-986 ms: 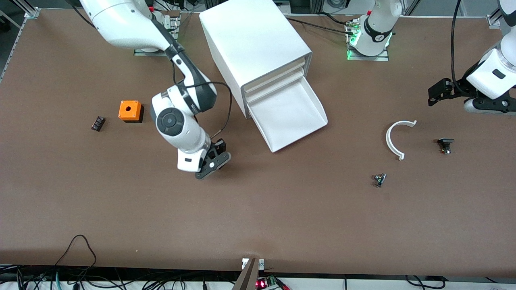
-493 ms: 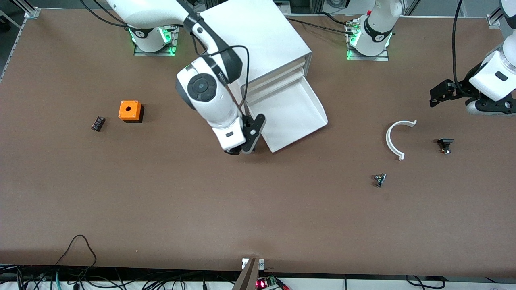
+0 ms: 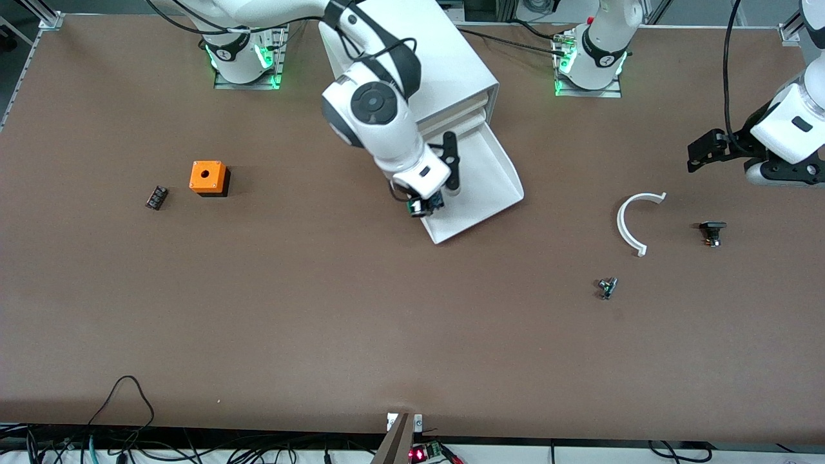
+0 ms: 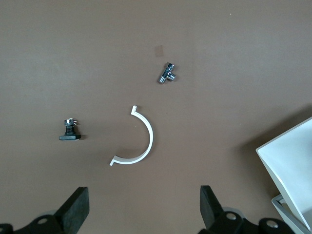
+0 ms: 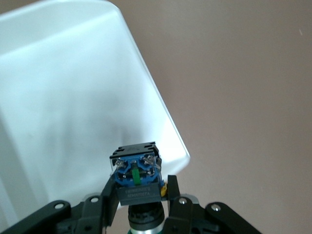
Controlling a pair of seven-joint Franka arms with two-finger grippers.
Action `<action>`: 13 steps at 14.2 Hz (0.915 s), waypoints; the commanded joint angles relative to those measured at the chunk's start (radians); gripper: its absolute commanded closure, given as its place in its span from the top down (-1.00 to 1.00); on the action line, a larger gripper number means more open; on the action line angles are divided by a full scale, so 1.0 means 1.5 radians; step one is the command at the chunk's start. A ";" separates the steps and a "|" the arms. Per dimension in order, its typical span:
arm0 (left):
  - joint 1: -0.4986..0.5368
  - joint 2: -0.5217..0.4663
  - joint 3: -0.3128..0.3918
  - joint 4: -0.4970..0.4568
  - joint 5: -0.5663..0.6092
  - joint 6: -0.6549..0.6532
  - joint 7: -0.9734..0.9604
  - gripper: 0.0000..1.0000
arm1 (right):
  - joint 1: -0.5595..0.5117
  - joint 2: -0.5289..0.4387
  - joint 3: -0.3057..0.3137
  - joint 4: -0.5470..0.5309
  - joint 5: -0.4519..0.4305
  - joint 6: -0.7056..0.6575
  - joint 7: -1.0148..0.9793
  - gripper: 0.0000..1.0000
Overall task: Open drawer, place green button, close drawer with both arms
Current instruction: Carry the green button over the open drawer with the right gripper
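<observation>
The lowest drawer (image 3: 485, 158) of the white cabinet (image 3: 406, 58) stands pulled out and shows nothing inside. My right gripper (image 3: 427, 205) is shut on the button (image 3: 428, 203) and holds it over the drawer's front corner toward the right arm's end. In the right wrist view the button (image 5: 135, 174) sits between the fingers (image 5: 108, 195), blue-grey base outward, over the drawer's rim (image 5: 161, 105). My left gripper (image 3: 699, 149) is open and empty, and waits over the table at the left arm's end. Its fingers (image 4: 73, 210) show wide apart, with the drawer's corner (image 4: 292, 161) in view.
A white curved piece (image 3: 635, 222), a black-capped part (image 3: 711, 232) and a small metal fitting (image 3: 606, 287) lie toward the left arm's end. An orange box with a hole (image 3: 207, 177) and a small black part (image 3: 156, 197) lie toward the right arm's end.
My right gripper has swung from over the table near the orange box's side across to the open drawer's front corner, the button now showing in it. The left arm has barely moved.
</observation>
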 commanded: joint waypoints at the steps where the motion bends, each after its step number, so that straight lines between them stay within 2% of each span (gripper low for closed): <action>1: -0.001 0.007 0.000 0.011 0.012 0.000 -0.002 1.00 | 0.047 0.045 -0.003 0.074 0.001 -0.043 -0.069 -0.42; 6: -0.001 0.008 -0.001 0.014 0.013 0.000 -0.002 1.00 | 0.092 0.079 -0.008 0.080 -0.005 -0.062 -0.083 -0.40; 9: -0.001 0.008 0.000 0.014 0.013 0.000 -0.002 1.00 | 0.108 0.101 -0.008 0.074 -0.031 -0.060 -0.078 -0.39; 11: -0.001 0.009 -0.001 0.015 0.016 0.000 -0.003 1.00 | 0.116 0.109 -0.014 0.070 -0.026 -0.055 -0.065 -0.28; 13: -0.001 0.011 -0.001 0.016 0.017 0.000 -0.003 1.00 | 0.117 0.115 -0.014 0.068 -0.027 -0.051 0.002 0.06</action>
